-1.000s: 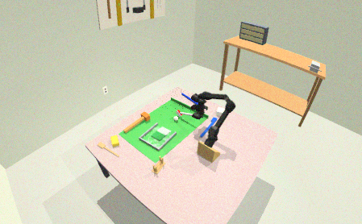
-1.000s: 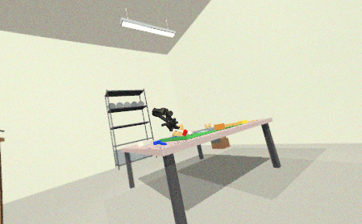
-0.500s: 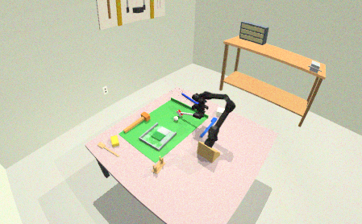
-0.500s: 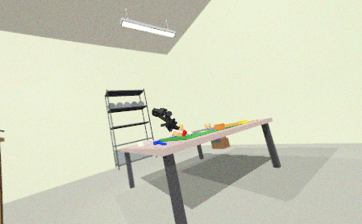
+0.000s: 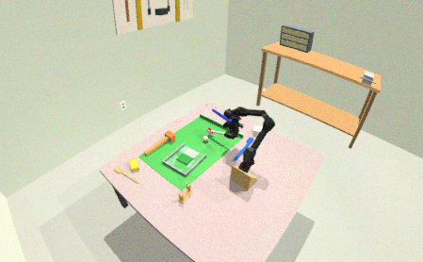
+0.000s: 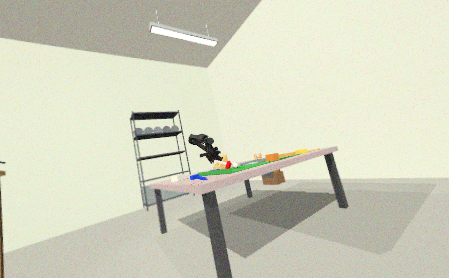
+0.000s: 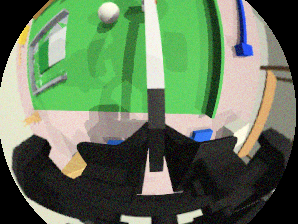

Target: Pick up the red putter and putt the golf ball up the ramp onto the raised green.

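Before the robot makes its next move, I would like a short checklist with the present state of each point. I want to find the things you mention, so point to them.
1. Red putter [image 5: 209, 131] [image 6: 228, 164] held in the jaws [image 5: 233, 135]: ok
2. Golf ball [image 5: 205, 139] [image 7: 108, 13] on the green mat [image 5: 186, 128] [image 6: 217, 172] [image 7: 100, 90]: ok
3. Ball at rest on the raised green: not ok, it lies outside the grey frame [image 5: 196, 168] [image 7: 34, 70]
4. Orange mallet [image 5: 170, 137] [image 6: 272, 157] apart from the ball: ok
5. Putter face squarely aimed at the ramp: cannot tell
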`<state>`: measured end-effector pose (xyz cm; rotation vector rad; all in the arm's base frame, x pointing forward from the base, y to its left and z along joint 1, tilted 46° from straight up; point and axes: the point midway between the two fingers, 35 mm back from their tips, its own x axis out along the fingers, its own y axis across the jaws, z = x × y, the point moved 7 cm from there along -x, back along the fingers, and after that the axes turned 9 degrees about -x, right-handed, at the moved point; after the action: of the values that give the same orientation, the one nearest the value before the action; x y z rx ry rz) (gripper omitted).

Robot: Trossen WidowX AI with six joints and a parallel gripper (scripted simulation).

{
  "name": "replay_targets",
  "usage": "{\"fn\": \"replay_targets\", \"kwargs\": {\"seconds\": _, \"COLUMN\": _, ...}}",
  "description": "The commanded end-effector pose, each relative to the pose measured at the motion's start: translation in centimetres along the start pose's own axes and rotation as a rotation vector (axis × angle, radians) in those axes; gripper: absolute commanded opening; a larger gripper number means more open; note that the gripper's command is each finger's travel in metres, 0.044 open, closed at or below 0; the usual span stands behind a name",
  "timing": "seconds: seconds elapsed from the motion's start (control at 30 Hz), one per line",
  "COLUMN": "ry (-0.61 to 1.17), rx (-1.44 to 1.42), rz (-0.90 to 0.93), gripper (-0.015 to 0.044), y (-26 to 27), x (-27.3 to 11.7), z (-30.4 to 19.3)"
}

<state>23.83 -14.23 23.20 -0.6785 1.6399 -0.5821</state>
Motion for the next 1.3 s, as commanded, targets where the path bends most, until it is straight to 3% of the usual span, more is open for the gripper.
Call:
{"fn": "replay_targets", "kwargs": {"seconds": 0.0, "ry": -0.003, "rx": -0.028, "rz": 0.017, "gripper": 0.0, "y": 5.6, "x": 0.1, "z": 1.2}}
{"fn": "replay_targets", "kwargs": {"seconds": 0.2, "ry": -0.002, "rx": -0.03, "rz": 0.006, "gripper": 0.0, "y": 11.5, "x": 0.0, "z": 1.1}}
{"fn": "replay_targets", "kwargs": {"seconds": 0.43, "ry": -0.003, "rx": -0.03, "rz": 0.008, "gripper": 0.0, "y": 11.5, "x": -0.7, "z": 1.2}}
{"fn": "replay_targets", "kwargs": {"seconds": 0.8, "ry": -0.002, "rx": -0.031, "rz": 0.009, "gripper": 0.0, "y": 11.5, "x": -5.9, "z": 1.2}}
{"fn": "replay_targets", "kwargs": {"seconds": 1.27, "ry": -0.001, "rx": -0.036, "rz": 0.006, "gripper": 0.0, "y": 11.5, "x": -5.1, "z": 1.2}}
